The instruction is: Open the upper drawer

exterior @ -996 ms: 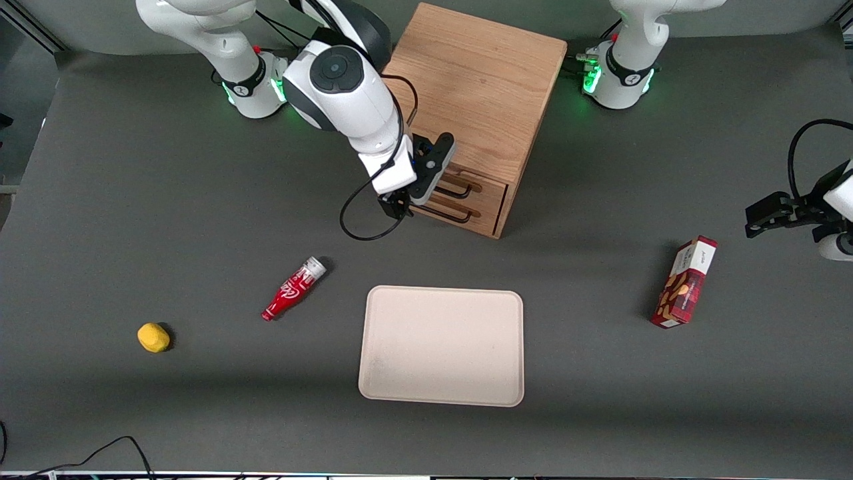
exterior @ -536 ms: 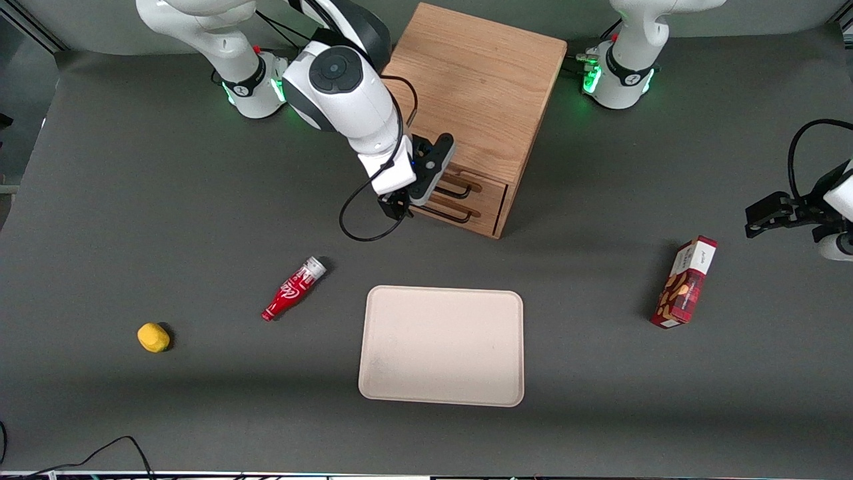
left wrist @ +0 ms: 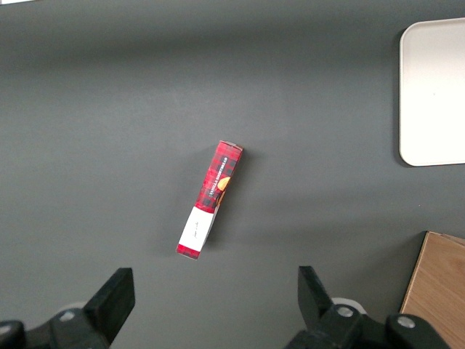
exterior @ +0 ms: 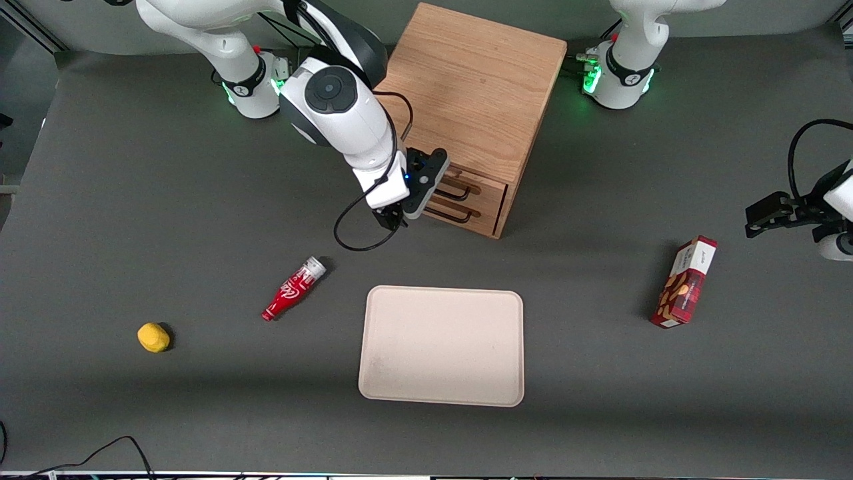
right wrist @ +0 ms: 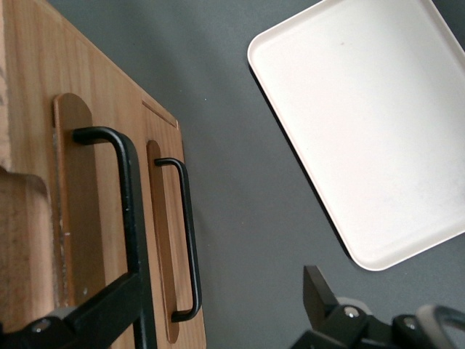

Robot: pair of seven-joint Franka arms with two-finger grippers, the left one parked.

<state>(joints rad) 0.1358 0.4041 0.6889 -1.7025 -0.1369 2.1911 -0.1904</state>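
Black pincer (exterior: 400, 217) of the working arm hangs at the front of the oak cabinet (exterior: 476, 87), its jaws spread and nothing between them. In the right wrist view one finger (right wrist: 109, 309) hovers above the thick wire handle (right wrist: 131, 211) of the upper drawer (right wrist: 73, 218), while the other finger (right wrist: 320, 298) stands well off over bare worktop (right wrist: 225, 240); the handle is below the jaws, not pinched.

That drawer looks shut or nearly so, flush with the cabinet front, just above its twin, the lower drawer (exterior: 463, 217), whose thinner-looking handle (right wrist: 185, 240) runs just beside.

Risks, as I judge them: the two handles lie close and parallel, so a small drift down before closing could catch the lower one and pull out the wrong tray. A grip near the handle's end instead of its middle may skew the drawer and jam it. Pulling before the jaws have closed would let the wire slip free. A pull off the drawer's axis could drag the whole cabinet toward the cream tray (exterior: 441, 345).
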